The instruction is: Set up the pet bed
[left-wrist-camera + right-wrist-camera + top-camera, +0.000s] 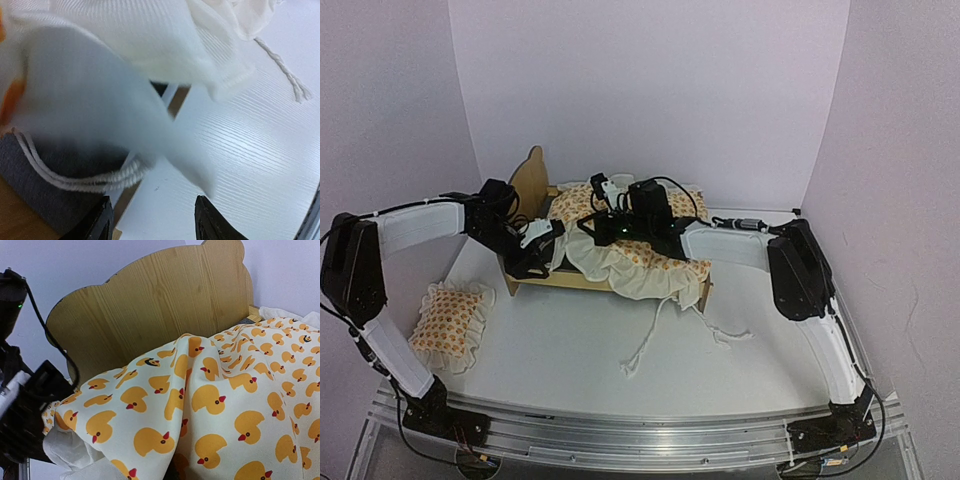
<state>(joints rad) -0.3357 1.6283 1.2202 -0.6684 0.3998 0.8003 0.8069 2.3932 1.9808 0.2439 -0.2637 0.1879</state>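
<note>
Spread left gripper [152, 221], bottom centre, hovers beside the cream duck-print ruffled blanket [640, 262] draped over the light plywood pet bed [531, 180] mid-frame, while the right gripper [598, 226], pressed together, probably tugs it flat.

The pet bed [150, 305] is showing its scalloped wooden headboard, standing upright at the back. Duck-print blanket [235, 405] is lying bunched in folds against the headboard, hiding its lower part, plain white underside peeking out lower left. Black left arm [25, 410] is filling the left edge, its cable [46, 326] looping across the headboard's corner.
</note>
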